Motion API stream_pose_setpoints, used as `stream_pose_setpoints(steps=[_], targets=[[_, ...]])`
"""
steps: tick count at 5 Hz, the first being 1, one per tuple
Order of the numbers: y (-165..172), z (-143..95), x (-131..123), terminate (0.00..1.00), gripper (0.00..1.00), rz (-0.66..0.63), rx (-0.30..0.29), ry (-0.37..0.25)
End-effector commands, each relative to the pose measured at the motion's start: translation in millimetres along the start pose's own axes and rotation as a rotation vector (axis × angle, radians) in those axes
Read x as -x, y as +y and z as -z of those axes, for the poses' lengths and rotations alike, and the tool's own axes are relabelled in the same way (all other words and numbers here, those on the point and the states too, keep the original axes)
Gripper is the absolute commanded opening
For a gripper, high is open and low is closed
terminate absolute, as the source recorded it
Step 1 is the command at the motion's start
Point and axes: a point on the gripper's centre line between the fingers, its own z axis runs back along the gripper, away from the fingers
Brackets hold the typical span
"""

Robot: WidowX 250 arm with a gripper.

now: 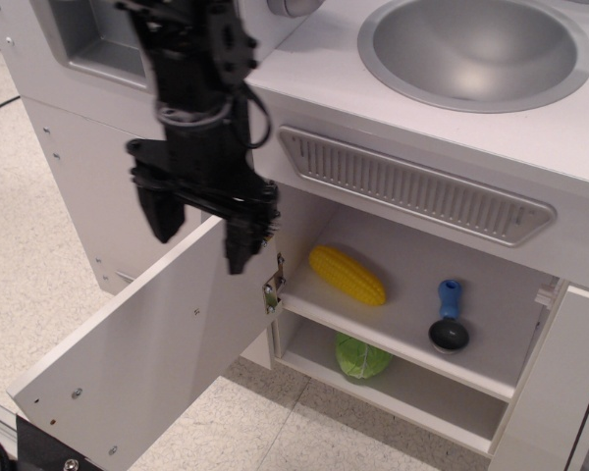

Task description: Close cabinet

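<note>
I've got the arm (201, 88) coming down from 12 o'clock, near vertical, wrist pointing at the floor. The end effector (198, 237) hangs over the top edge of the door (147, 353), fingers spread wide, nothing between them. One finger (162, 211) sits on the outer side of the door at 9 o'clock, the other (238, 245) on the inner side near the hinge; can't tell if either touches the panel.

The cabinet (412, 324) is at 5 o'clock from the end effector, under the worktop (314, 78), and it's wide open, door swung out toward 7 o'clock.

Count: 1 door, 1 hinge (273, 285) visible at the door's upper corner, 2 shelves. Upper shelf: 1 corn (347, 275) and 1 blue-handled utensil (449, 316) w/ dark round head, well apart. Lower shelf: 1 green veg (362, 358), partly hidden by the shelf edge. Above: 1 vent grille (412, 186), 1 sink (476, 49), 1 recessed grey panel (103, 44) at 11 o'clock.
</note>
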Motion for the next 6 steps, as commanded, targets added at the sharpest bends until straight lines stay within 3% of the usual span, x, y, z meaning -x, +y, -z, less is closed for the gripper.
stream_pose_setpoints(steps=[1, 2, 4, 6], targets=[[33, 13, -7, 0.00, 1.00, 0.023, -0.051, -0.070], [30, 30, -8, 0.00, 1.00, 0.024, -0.084, -0.046], [7, 48, -10, 0.00, 1.00, 0.001, -0.024, -0.019], [-40, 53, -3, 0.00, 1.00, -0.005, 0.037, 0.038]])
